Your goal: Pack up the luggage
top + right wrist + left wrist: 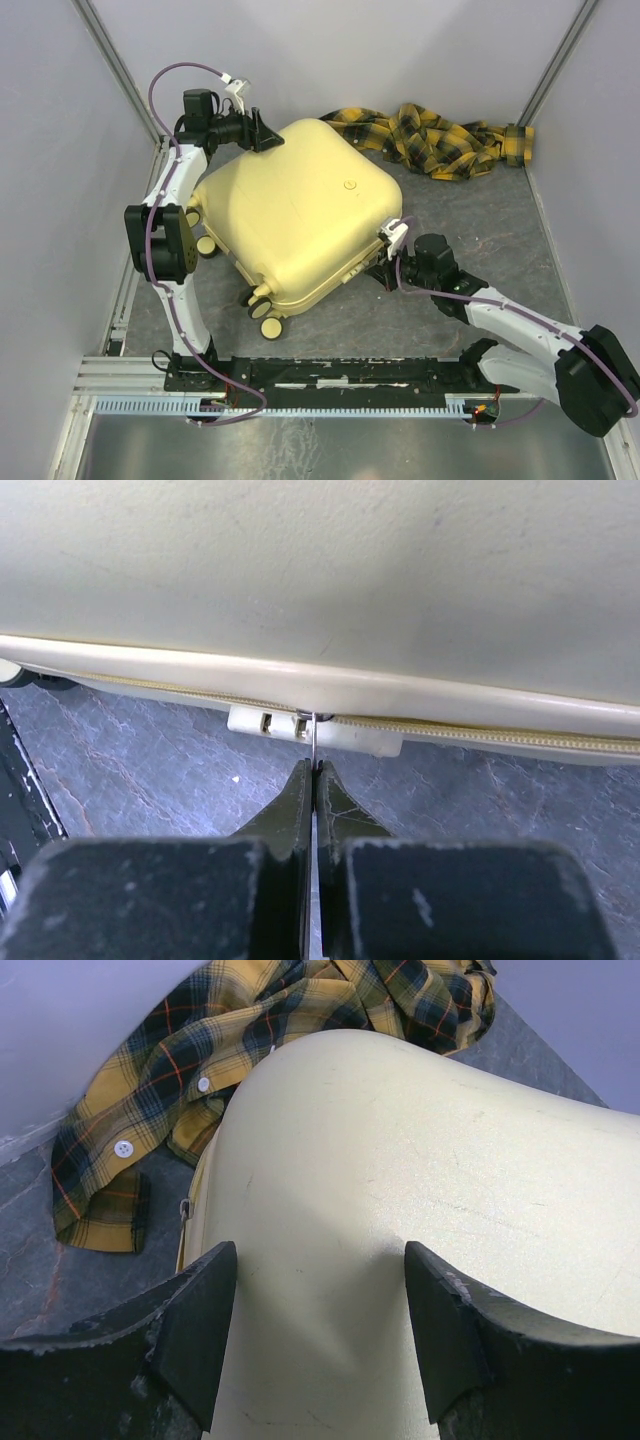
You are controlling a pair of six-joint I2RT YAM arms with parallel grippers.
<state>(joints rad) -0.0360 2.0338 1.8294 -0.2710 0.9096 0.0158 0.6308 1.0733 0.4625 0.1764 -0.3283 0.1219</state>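
The pale-yellow luggage (pixel 300 210) lies closed and flat on the dark table, wheels toward the near left. My left gripper (pixel 268 135) is at its far left corner. In the left wrist view this gripper (pixel 320 1255) stands open over the shell (pixel 430 1160), with only the shell's surface between its fingers. My right gripper (pixel 380 265) is at the luggage's near right side. Seen from the right wrist, it (pixel 314 770) is shut on the thin metal zipper pull (pixel 314 742), which hangs from the zipper line beside a white lock block (pixel 360 735).
A yellow-and-black plaid cloth (pixel 430 135) lies crumpled on the table at the back right, and it shows behind the shell (pixel 230 1050) in the left wrist view. The luggage's wheels (pixel 268 315) point toward the arm rail (pixel 330 375). Pale walls enclose the table on three sides.
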